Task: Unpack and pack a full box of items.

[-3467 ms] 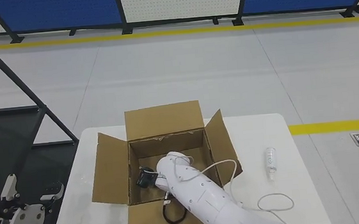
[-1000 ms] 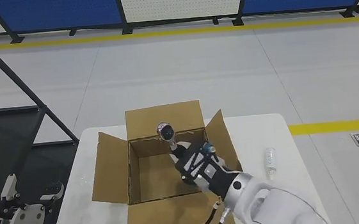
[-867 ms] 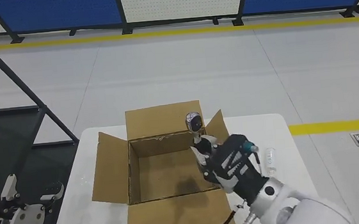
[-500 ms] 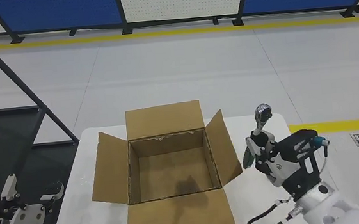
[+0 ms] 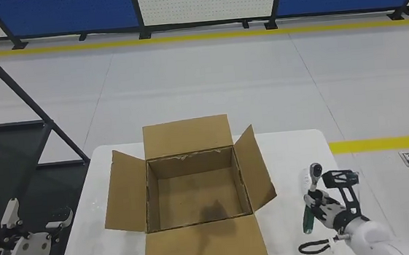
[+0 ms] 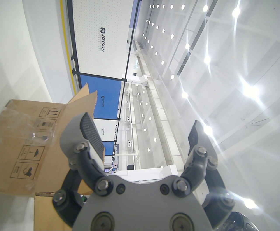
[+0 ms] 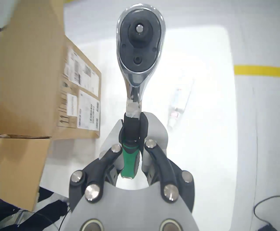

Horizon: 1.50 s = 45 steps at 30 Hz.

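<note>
An open cardboard box (image 5: 188,138) stands mid-table with its flaps spread, and I see bare cardboard inside. To its right, low over the white table (image 5: 287,146), my right gripper (image 5: 321,209) (image 7: 132,129) is shut on the green-and-black handle of a ratchet wrench (image 7: 139,50). The wrench's chrome head (image 5: 314,169) points away from the robot. My left gripper (image 6: 142,129) is open and holds nothing. It points up toward the ceiling, off the table's left edge.
A small white bottle (image 7: 179,102) lies on the table just beyond the wrench, right of the box's flap (image 7: 78,102). A black metal frame (image 5: 14,122) and some equipment (image 5: 24,242) stand off the table's left side.
The right arm came up out of the box holding the ratchet wrench. It carried the wrench to the right over the flap and lowered it toward the table beside the bottle.
</note>
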Motion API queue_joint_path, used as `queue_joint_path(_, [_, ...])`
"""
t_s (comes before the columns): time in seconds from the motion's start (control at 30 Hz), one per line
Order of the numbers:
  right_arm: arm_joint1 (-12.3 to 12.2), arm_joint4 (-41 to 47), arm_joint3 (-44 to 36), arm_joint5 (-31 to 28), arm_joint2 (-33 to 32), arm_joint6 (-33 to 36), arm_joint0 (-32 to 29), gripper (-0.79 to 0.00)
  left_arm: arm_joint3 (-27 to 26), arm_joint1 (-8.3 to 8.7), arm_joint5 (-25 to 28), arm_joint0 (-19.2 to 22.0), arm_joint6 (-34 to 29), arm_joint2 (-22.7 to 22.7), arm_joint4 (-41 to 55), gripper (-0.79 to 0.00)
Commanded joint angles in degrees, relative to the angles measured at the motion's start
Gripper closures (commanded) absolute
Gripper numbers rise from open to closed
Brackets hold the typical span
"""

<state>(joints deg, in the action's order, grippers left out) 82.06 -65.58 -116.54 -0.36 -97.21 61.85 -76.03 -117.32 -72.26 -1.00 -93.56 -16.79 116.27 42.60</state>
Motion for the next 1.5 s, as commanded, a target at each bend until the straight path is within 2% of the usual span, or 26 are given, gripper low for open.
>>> queue_joint_path(0.0, [-0.2, -1.3, 4.1, 0.0, 1.1, 3.9, 2.4, 0.0, 0.0, 0.0, 0.0, 0.0, 0.0, 0.0, 0.0, -0.785])
queue_joint_path(0.43, [-0.3, -2.2, 5.4, -0.6, 2.8, 2.9, 2.1, 0.0, 0.0, 0.0, 0.0, 0.0, 0.0, 0.0, 0.0, -0.785])
queue_joint_path(0.67, [-0.8, -6.3, 11.0, 0.0, 6.2, 8.2, 6.2, 0.0, 0.0, 0.0, 0.0, 0.0, 0.0, 0.0, 0.0, -0.785])
queue_joint_path(1.3, [-1.3, -10.2, 24.6, 4.5, 11.1, 8.6, 14.2, 0.0, 0.0, 0.0, 0.0, 0.0, 0.0, 0.0, 0.0, -0.785])
queue_joint_path(1.33, [-1.4, -10.3, 25.0, 4.8, 11.2, 8.5, 14.5, -0.108, 0.0, 0.0, 0.0, 0.0, 0.0, 0.0, 0.0, -0.785])
queue_joint_path(1.37, [-1.4, -10.2, 25.5, 4.9, 11.3, 8.5, 14.7, -0.175, 0.0, 0.0, 0.0, 0.0, 0.0, 0.0, 0.0, -0.785])
queue_joint_path(1.4, [-1.4, -10.2, 25.8, 4.9, 11.4, 8.5, 14.8, -0.219, 0.0, 0.0, 0.0, 0.0, 0.0, 0.0, 0.0, -0.785])
queue_joint_path(1.47, [-1.5, -10.1, 26.3, 5.1, 11.7, 8.6, 15.0, -0.243, 0.0, 0.0, 0.0, 0.0, 0.0, 0.0, 0.0, -0.785])
